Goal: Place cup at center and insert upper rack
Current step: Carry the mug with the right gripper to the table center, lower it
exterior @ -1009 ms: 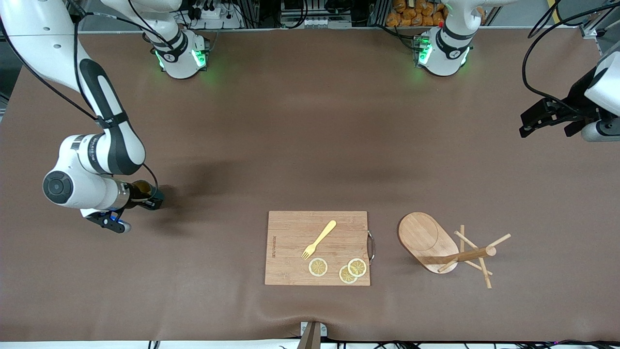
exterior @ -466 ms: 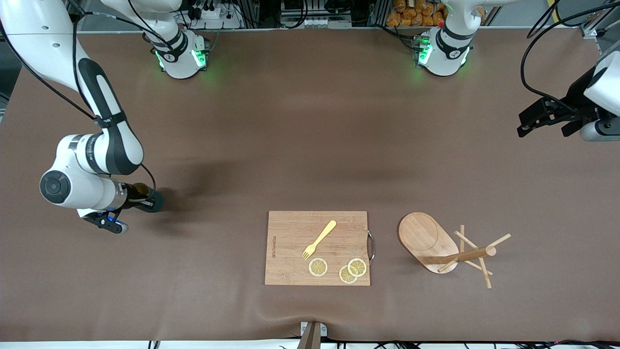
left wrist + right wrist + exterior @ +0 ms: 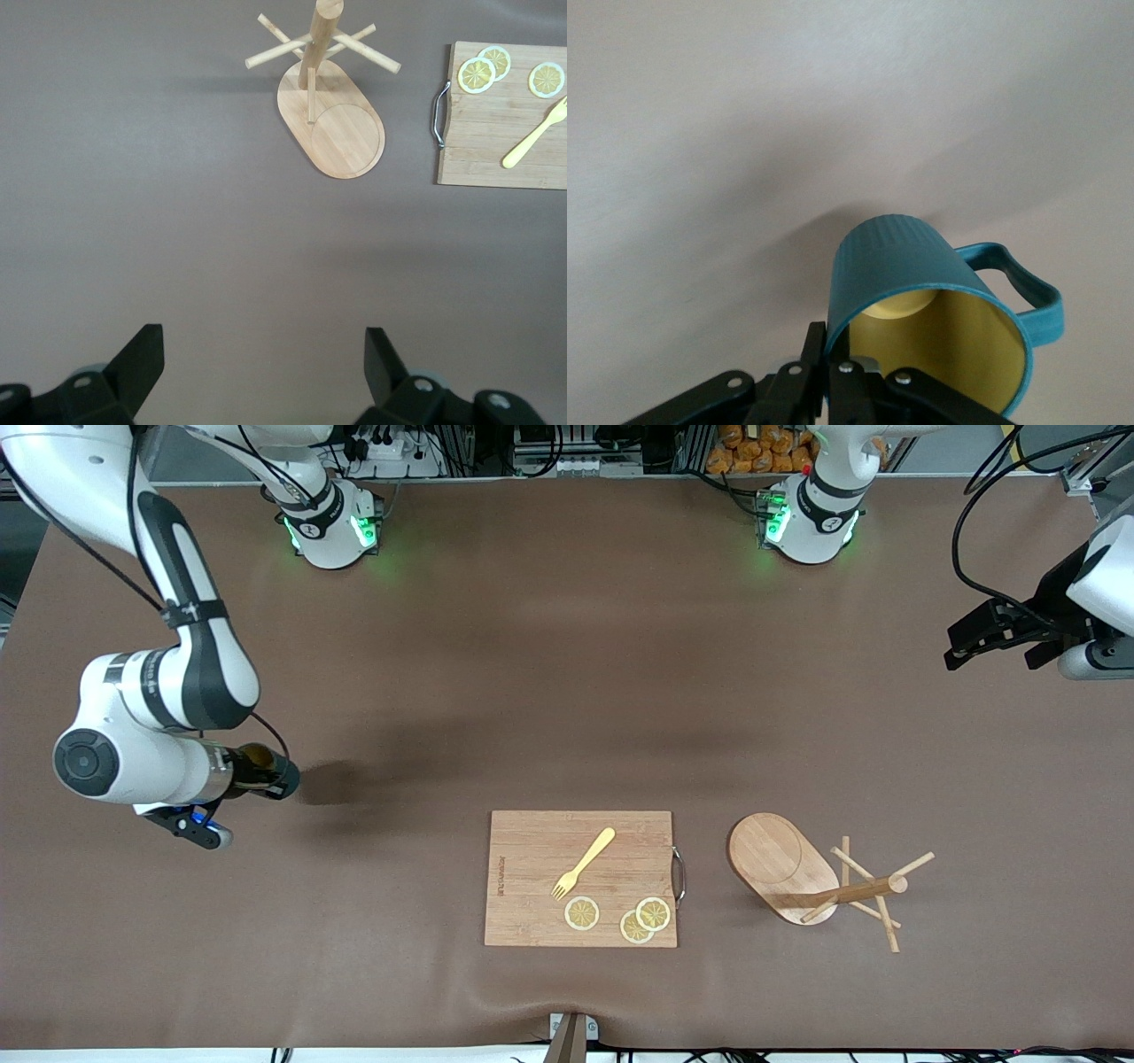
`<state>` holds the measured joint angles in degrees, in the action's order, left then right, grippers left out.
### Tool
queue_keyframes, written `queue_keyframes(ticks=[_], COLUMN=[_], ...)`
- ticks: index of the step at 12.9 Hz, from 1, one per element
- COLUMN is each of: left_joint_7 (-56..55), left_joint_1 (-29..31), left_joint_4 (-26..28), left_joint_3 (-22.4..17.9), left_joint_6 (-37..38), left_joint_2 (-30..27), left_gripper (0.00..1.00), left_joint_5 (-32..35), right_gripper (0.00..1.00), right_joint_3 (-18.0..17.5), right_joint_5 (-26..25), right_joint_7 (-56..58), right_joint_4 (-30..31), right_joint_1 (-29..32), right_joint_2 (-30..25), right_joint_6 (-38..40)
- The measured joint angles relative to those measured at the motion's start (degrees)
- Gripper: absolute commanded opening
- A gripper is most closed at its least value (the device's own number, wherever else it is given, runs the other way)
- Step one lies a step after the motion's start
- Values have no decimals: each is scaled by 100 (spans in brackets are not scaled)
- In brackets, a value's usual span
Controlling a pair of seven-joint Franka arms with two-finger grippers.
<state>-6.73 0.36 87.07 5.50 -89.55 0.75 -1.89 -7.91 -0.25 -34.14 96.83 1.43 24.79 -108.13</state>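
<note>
Worktop [image 3: 567,691]: brown mat, bare across the middle of the frame, which is where we need the cup.

Cutting board [image 3: 580,878], lower centre of the front view, carries a yellow fork [image 3: 583,863] and three lemon slices [image 3: 582,912].

Upper rack [image 3: 815,877] sits lower right of the frame just beside the board's handle, oval base down, post leaning toward the camera in this view.

Right hand [image 3: 266,772], at the left edge of the frame, is pinched onto the cup [image 3: 270,772] by its rim, one finger inside and one outside; cup looks tipped, mouth toward the wrist camera [image 3: 930,328], handle to one side.

Left hand [image 3: 961,655], at the right edge of the frame, is wide open, holds nothing, and waits.

Key relation: centre lies rightward in frame from our held cup; the rack is nearer the left arm, so we judge that arm takes it.
</note>
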Motion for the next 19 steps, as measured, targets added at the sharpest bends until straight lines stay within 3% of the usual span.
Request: queue_keyframes(ticks=[5, 7, 14, 19], left_joint_7=[-10, -10, -10, -10], left_joint_1=[8, 10, 14, 21], left_joint_4=[0, 0, 0, -1], left_joint_3=[-4, -5, -5, -13], left_joint_6=[4, 5, 5, 10], left_joint_2=[0, 0, 0, 0], left_gripper=[100, 100, 100, 100], left_joint_5=[0, 0, 0, 0], right_gripper=[0, 0, 0, 0], right_joint_3=[-1408, -1792, -1850, -1821], right_joint_5=[5, 5, 20, 9], right_joint_7=[-2534, -3463, -4742, -5666], right_joint_4=[-282, -315, -300, -252], right_joint_1=[-204, -505, -2223, -2913], right_joint_2=[-34, -36, 48, 720], right_joint_6=[126, -38, -627, -1547])
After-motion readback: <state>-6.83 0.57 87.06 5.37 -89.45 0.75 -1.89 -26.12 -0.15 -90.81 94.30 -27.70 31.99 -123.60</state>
